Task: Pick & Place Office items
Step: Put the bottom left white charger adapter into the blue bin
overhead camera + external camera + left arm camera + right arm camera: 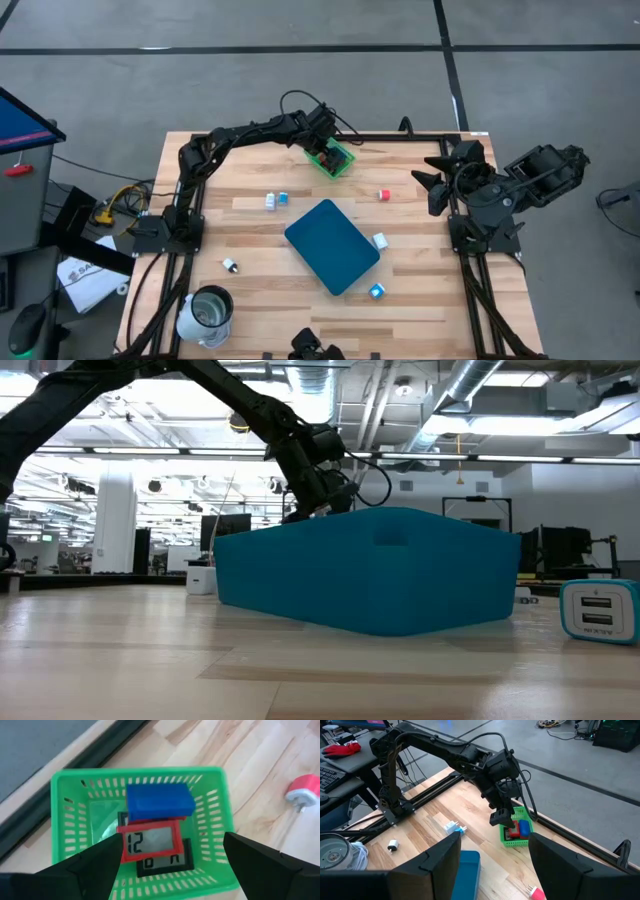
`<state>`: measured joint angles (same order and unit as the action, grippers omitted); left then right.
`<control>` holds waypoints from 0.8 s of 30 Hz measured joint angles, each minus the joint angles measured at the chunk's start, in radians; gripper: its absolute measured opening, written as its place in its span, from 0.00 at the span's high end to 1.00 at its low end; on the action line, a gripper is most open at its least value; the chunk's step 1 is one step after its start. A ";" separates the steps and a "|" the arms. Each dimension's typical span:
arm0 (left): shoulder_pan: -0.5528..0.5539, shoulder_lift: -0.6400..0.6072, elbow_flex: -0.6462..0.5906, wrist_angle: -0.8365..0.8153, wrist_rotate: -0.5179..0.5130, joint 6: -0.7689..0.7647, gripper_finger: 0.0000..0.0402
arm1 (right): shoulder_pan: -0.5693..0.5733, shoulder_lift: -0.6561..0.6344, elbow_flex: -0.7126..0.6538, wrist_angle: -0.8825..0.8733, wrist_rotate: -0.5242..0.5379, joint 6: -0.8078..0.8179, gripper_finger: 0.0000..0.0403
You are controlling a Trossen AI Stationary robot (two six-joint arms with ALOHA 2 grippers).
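Your left gripper point(170, 865) hangs right over the green basket point(331, 158) at the table's far edge, fingers spread wide and empty, so the drop looks done: blue block point(159, 801), red-framed display point(149, 839) and a black one point(165, 861) are stacked inside. A red plug point(384, 195) and white-and-blue pieces point(277, 201) lie around the teal board point(331, 245). Right gripper point(428, 172) waits open at its side.

Smooth pale wood table point(420, 290); glossy green plastic mesh basket point(220, 810).

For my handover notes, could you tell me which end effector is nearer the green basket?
Left. The left end effector hovers directly over the green basket; the right end effector waits near the table's right edge.
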<state>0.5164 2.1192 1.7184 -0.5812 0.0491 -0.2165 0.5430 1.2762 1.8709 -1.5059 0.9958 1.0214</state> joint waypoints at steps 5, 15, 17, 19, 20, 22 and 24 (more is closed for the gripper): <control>0.000 -0.055 0.000 -0.025 0.003 0.004 0.15 | 0.000 0.000 0.000 0.000 0.000 0.000 0.44; -0.004 -0.238 0.001 -0.298 -0.099 0.043 0.16 | 0.000 0.000 0.000 -0.005 0.000 0.000 0.44; -0.007 -0.269 0.001 -0.406 -0.124 0.000 0.16 | 0.000 0.000 0.000 -0.005 0.000 0.000 0.44; -0.015 -0.294 0.001 -0.505 -0.133 -0.054 0.18 | 0.000 0.000 0.000 -0.005 0.000 0.002 0.44; -0.022 -0.302 0.001 -0.549 -0.134 -0.079 0.18 | 0.000 0.000 0.000 -0.005 0.000 0.004 0.44; -0.042 -0.322 -0.004 -0.617 -0.154 -0.127 0.20 | 0.000 0.000 0.000 -0.005 0.001 0.004 0.44; -0.069 -0.367 -0.045 -0.621 -0.179 -0.183 0.22 | 0.000 0.002 0.000 -0.005 0.001 0.003 0.44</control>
<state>0.4475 1.7524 1.6733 -1.2018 -0.1299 -0.4000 0.5427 1.2785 1.8713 -1.5105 0.9966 1.0248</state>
